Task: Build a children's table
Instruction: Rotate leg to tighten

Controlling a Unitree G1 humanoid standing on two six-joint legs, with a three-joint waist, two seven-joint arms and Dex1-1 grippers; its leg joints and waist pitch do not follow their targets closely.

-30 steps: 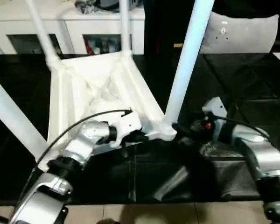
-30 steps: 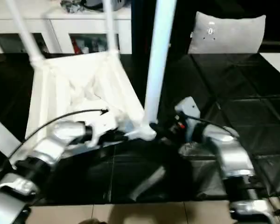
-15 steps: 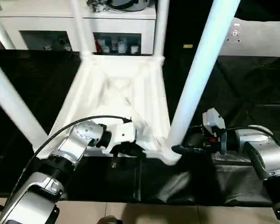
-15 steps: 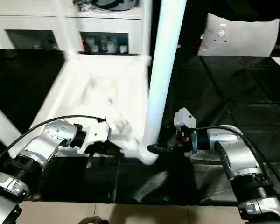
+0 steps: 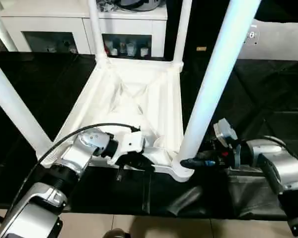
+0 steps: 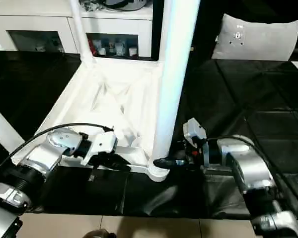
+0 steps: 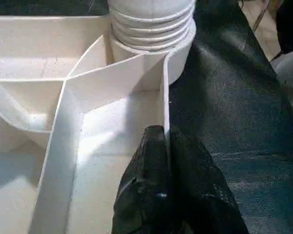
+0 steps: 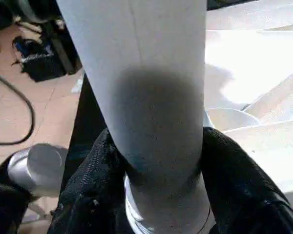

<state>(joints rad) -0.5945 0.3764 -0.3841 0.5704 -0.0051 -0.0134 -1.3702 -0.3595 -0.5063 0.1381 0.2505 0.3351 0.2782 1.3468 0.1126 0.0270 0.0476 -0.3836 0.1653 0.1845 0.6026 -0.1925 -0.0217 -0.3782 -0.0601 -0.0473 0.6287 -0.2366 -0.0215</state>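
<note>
You are pinching the top's (image 5: 134, 94) thin rim with the left gripper (image 5: 139, 162) and clamping the right gripper (image 5: 188, 162) around the near leg (image 5: 211, 84) at its base; both look light, stiff and slick.

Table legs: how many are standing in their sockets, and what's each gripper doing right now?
Four legs stand up from the upturned table top, so all look fitted. The left gripper is shut on the top's near rim. The right gripper has a finger on each side of the near-right leg just above its socket. How tightly that leg is seated can't be judged; turning the table upright remains.
</note>
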